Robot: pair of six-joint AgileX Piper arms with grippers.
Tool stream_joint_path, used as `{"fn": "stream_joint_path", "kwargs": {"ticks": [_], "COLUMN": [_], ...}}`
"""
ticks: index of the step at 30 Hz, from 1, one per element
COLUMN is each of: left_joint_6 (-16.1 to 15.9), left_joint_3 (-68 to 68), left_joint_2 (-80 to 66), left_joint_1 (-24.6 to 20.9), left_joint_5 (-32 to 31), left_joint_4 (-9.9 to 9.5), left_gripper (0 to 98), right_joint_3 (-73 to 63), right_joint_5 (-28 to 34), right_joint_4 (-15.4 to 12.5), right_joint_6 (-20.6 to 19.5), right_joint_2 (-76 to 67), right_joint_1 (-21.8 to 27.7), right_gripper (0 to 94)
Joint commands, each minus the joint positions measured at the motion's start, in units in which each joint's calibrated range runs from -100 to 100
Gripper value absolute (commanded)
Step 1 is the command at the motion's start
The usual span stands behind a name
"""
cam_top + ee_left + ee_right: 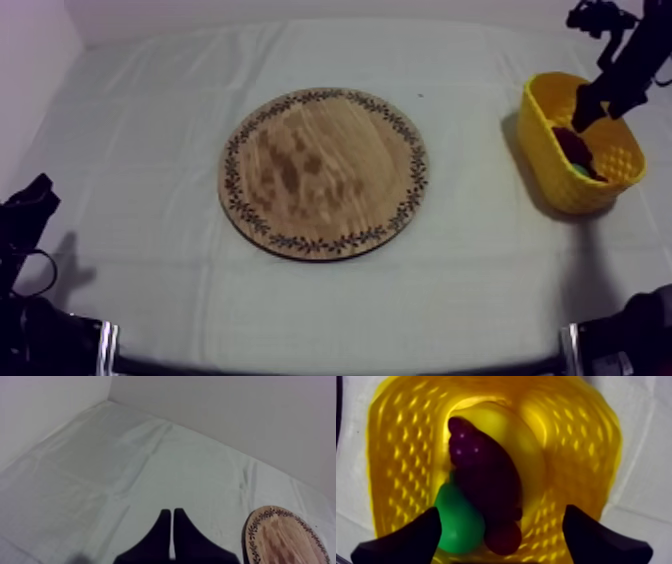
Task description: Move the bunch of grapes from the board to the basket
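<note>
A: Starting left of the board [325,172]: why is the left gripper [172,513] pressed together?

B: It's idle, I'd judge, holding nothing. The board is bare.

A: And the grapes [483,471]?

B: Right of the board, in the basket [558,168], against a pear [458,521] and a small red fruit [503,536]. The right gripper [502,512] hangs over them, spread wide and gripping nothing, so the drop looks done.
</note>
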Motion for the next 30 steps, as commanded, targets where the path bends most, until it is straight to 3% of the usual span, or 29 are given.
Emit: {"fn": "stream_joint_path", "kwargs": {"ticks": [1, 9, 20, 26, 30], "left_joint_6": [-0.01, -0.01, -0.01, -0.01, -0.01], "left_joint_3": [0.04, 0.04, 0.04, 0.04, 0.04], "left_joint_2": [0.03, 0.03, 0.03, 0.03, 0.03], "left_joint_1": [-0.01, -0.01, -0.01, -0.01, -0.01], "left_joint_5": [0.03, 0.03, 0.03, 0.03, 0.03], "left_joint_4": [0.01, 0.01, 0.01, 0.01, 0.01], "left_gripper": [0.0, 0.0, 0.0, 0.0, 0.0], "right_joint_3": [0.52, 6.69, 27.58, 37.03, 42.34], "right_joint_5": [0.29, -0.87, -13.83, -19.38, -22.2], "right_joint_4": [0.03, -0.23, 2.49, 1.47, -0.34], "right_joint_6": [0.2, 1.64, -2.34, -1.62, -1.0], "right_joint_2": [-3.06, -17.43, -41.3, -54.45, -62.7], "right_joint_1": [0.17, 1.51, 0.57, -0.43, -0.2], "right_gripper": [64.6, 42.4, 22.5, 5.7, 1.6]}}
